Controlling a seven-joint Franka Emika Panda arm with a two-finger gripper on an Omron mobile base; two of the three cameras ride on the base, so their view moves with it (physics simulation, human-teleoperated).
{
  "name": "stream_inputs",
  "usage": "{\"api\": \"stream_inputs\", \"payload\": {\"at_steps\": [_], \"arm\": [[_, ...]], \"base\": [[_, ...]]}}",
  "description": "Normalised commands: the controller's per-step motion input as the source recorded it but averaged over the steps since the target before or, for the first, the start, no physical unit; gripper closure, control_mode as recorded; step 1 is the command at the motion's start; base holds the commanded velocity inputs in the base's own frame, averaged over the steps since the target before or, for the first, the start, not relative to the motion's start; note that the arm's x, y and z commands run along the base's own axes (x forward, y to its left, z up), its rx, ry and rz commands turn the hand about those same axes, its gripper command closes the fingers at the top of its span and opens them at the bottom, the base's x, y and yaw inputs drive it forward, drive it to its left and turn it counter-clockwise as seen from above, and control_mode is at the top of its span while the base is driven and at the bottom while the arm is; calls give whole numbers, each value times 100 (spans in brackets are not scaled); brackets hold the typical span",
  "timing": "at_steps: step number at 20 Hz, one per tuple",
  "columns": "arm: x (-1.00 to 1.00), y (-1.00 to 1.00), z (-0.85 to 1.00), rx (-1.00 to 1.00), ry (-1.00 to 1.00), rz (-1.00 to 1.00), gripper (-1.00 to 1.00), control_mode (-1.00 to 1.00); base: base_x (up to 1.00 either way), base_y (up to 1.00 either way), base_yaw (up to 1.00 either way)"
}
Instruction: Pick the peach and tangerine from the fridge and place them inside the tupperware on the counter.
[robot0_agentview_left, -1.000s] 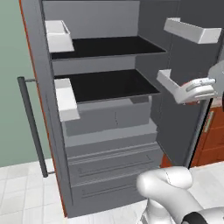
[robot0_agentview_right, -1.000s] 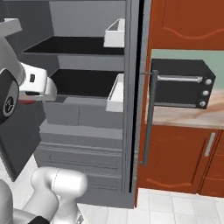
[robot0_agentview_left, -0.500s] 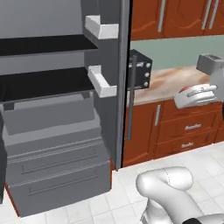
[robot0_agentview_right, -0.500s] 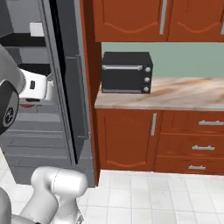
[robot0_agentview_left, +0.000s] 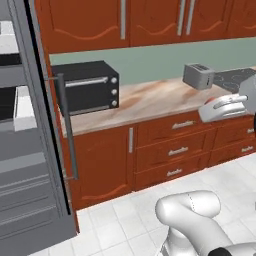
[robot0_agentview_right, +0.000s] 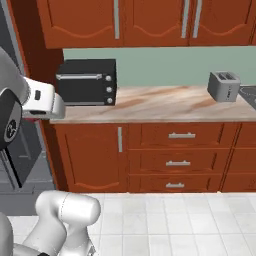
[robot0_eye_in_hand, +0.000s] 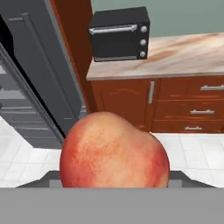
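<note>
The pincer (robot0_eye_in_hand: 114, 181) pinches the peach (robot0_eye_in_hand: 114, 151), carried clear of the fridge (robot0_agentview_left: 30, 165), mid-transport. Next it must reach the tupperware, probably farther right along the bench (robot0_agentview_right: 165, 107).

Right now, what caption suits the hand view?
Peach held close to the camera, toaster oven on the counter ahead, fridge at left.

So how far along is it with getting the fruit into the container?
Done: the peach is out of the fridge and held in the gripper. In hand: carrying it toward the counter. Left: placing it in the tupperware, then fetching the tangerine; neither can be made out here.
</note>
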Motion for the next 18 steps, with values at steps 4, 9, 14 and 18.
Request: {"api": "stream_inputs", "payload": {"at_steps": [4, 9, 14, 18], "arm": [[0, 0, 0, 0, 0, 0, 100, 100], [0, 0, 0, 0, 0, 0, 100, 100], [0, 0, 0, 0, 0, 0, 100, 100], [0, 0, 0, 0, 0, 0, 100, 100]], "base": [[16, -100, -11], [37, -100, -10], [59, -100, -5], [63, -100, 0]]}}
